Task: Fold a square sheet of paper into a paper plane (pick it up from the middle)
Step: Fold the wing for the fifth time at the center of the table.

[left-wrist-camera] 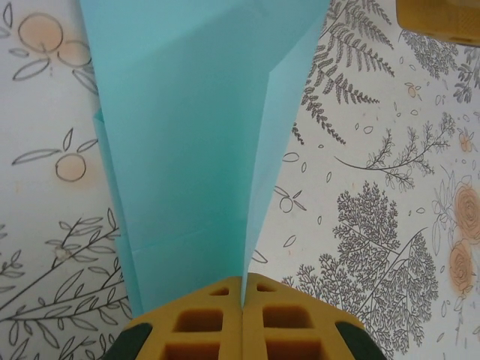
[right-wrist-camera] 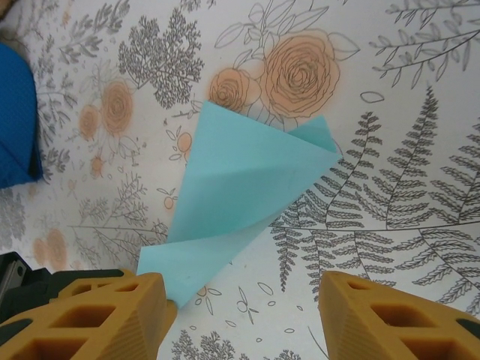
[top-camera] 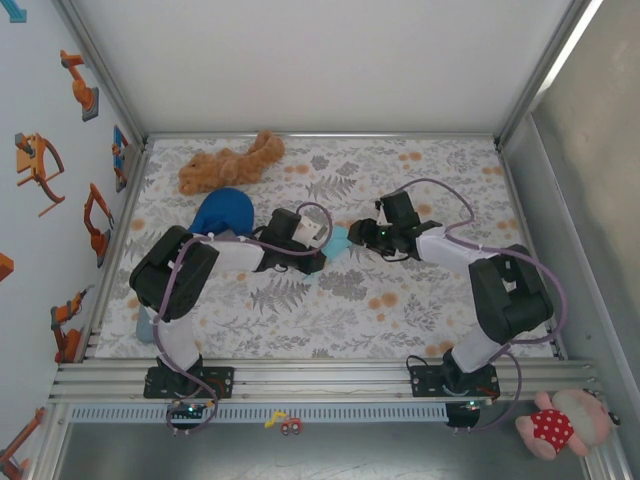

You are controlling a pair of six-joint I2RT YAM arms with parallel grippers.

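The light cyan-blue sheet of paper (top-camera: 336, 243) is folded into a pointed, creased shape and sits just above the flowered cloth between the two grippers. My left gripper (left-wrist-camera: 242, 296) is shut on its lengthwise fold, and the paper (left-wrist-camera: 195, 150) rises away from the yellow pads. In the top view the left gripper (top-camera: 318, 252) sits at the paper's left end. My right gripper (right-wrist-camera: 244, 300) stands open over the cloth. The paper's (right-wrist-camera: 240, 195) near corner is in my left gripper, and the right gripper's fingers are apart from it. From above, the right gripper (top-camera: 358, 236) faces the paper's right side.
A dark blue dome-shaped object (top-camera: 222, 212) lies just behind the left arm. A brown plush toy (top-camera: 230, 163) lies at the back left of the cloth. Metal frame rails (top-camera: 320, 375) border the table. A pink plush (top-camera: 560, 425) sits outside the front right corner.
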